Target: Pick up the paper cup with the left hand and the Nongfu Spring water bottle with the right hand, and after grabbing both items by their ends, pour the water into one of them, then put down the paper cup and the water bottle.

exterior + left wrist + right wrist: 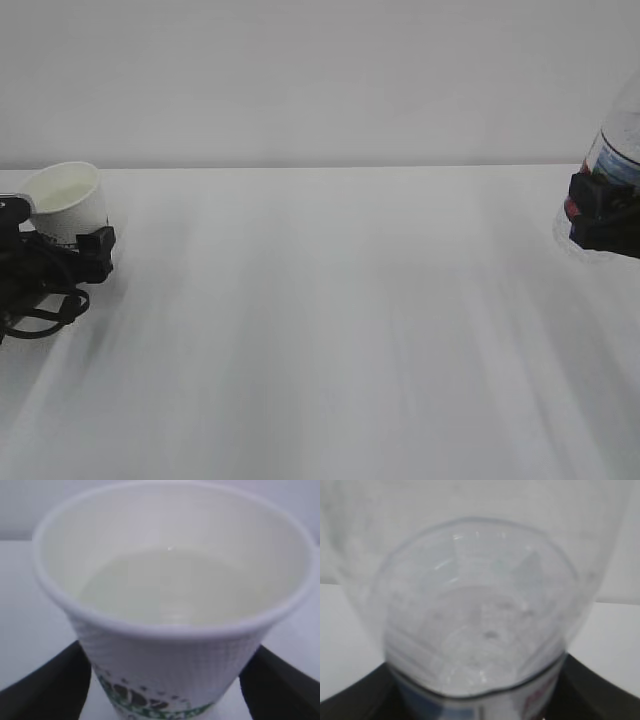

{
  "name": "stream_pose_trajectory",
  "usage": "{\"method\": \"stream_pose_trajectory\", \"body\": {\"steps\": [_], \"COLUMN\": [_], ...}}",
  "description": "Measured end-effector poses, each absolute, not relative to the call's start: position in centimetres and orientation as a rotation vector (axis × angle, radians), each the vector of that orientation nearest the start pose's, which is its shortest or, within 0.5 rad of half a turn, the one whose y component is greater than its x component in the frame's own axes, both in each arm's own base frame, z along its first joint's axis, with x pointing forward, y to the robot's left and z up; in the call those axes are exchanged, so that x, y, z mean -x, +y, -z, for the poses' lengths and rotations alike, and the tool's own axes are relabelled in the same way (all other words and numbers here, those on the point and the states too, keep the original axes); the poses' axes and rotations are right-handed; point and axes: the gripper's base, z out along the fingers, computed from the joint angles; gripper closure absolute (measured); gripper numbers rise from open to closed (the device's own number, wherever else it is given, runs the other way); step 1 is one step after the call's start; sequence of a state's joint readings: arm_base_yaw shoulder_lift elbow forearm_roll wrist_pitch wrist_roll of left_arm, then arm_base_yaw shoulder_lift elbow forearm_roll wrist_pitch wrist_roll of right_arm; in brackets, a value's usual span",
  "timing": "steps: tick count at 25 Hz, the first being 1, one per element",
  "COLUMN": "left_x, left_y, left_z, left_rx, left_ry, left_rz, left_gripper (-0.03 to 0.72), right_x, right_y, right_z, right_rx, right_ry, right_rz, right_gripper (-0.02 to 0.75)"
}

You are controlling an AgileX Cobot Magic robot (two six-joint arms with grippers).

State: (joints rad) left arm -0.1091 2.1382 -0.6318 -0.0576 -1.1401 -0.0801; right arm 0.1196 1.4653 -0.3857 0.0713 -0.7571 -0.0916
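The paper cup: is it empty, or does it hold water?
It holds water: the paper cup shows clear liquid inside.

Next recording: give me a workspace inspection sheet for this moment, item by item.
Surface: white table, bare across the middle.
Paper cup: far left, upright, between the left gripper's fingers; pale liquid inside.
Nongfu Spring water bottle: far right edge, cut off by the frame, held near its label by the right gripper; whether its base rests on the table cannot be told.
Clutter: nothing seen.
Grippers: left jaws wide, flanking the cup; contact cannot be confirmed. Right shut on the bottle.
Cables: dark loops under the left arm.
Surroundings: plain white wall.
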Motion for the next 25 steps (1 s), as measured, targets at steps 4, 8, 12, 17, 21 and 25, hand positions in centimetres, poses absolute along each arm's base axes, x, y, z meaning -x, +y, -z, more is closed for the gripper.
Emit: {"method": "stream_pose_trajectory", "body": {"steps": [4, 8, 12, 17, 21, 25], "left_x": [-32.0, -30.9, -29.8, -28.5, -27.5, -26.4], "left_y": [-3.0, -3.0, -2.9, -3.0, -3.0, -2.9], "left_z": [-8.2, -8.3, -8.8, -9.4, -9.9, -10.3], "left_rx": [0.032, 0.023, 0.015, -0.017, -0.027, -0.027], "left_ry": [1.839, 1.859, 1.867, 1.873, 1.878, 1.883], "left_rz": [0.101, 0.104, 0.107, 0.125, 0.130, 0.130], "left_gripper": [0.008, 0.013, 0.020, 0.027, 0.031, 0.035], "right_x": [-25.1, -25.1, -25.1, -25.1, -25.1, -25.1], "right_y": [2.6, 2.6, 2.6, 2.6, 2.6, 2.6], "right_z": [-18.9, -18.9, -18.9, -18.9, -18.9, -18.9], "right_rx": [0.109, 0.109, 0.109, 0.108, 0.108, 0.108], "right_ry": [1.804, 1.804, 1.804, 1.804, 1.804, 1.804], "right_rz": [-0.013, -0.013, -0.013, -0.014, -0.014, -0.014], "right_gripper": [0.262, 0.262, 0.261, 0.262, 0.261, 0.262]}}
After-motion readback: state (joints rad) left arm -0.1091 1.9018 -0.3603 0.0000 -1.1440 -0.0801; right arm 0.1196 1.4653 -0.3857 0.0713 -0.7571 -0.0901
